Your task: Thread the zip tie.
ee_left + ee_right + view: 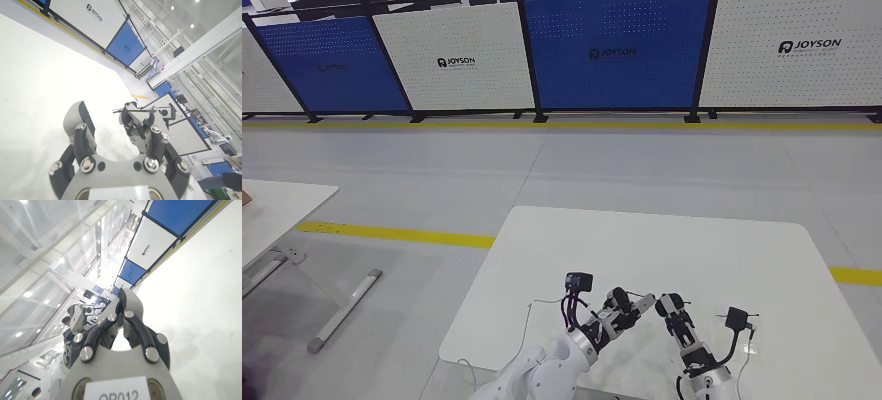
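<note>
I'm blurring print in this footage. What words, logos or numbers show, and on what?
Partition panels: a logo and brand word on each, legible; not copied here.
White label on the right gripper: a code, halved by the picture's edge, not readable whole.
Second label on the left gripper: print cut off, unreadable.
Zip tie, table: none.

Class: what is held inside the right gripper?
A black zip tie, its ends sticking out either side of the right gripper. The pinched stretch is covered by the fingers.
</note>
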